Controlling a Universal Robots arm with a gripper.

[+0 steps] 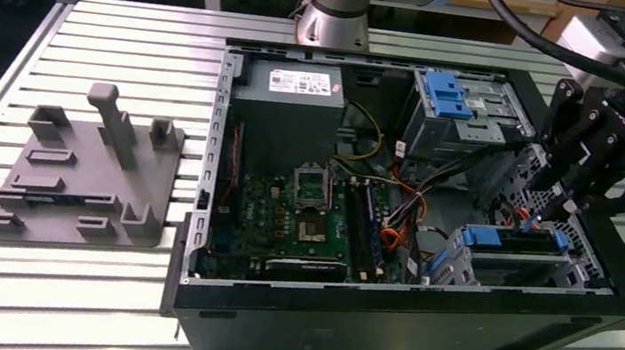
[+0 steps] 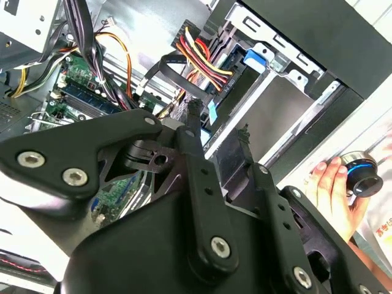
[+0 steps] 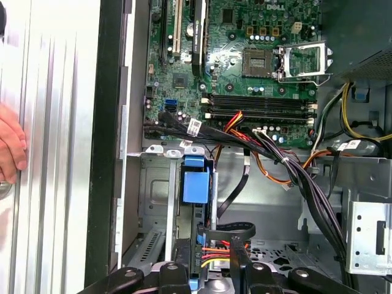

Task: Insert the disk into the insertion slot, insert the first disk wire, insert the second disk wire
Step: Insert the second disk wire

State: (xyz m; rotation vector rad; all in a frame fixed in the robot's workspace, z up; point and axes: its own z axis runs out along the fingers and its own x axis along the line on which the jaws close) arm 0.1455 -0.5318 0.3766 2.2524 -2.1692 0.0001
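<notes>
disk (image 1: 516, 239) mostly hidden in insertion slot (image 1: 515, 270)

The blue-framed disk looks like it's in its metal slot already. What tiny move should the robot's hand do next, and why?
Probably ease the hand down a little toward the red and yellow wires. The disk sits in the insertion slot, and the hand hangs right over the wires at its end, so plugging in a wire seems to be the job now.

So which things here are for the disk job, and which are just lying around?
For the job: disk, insertion slot, coloured wires, tool.
Just there: grey stand on the table, motherboard, tall cage with blue clip, person's hand.
</notes>
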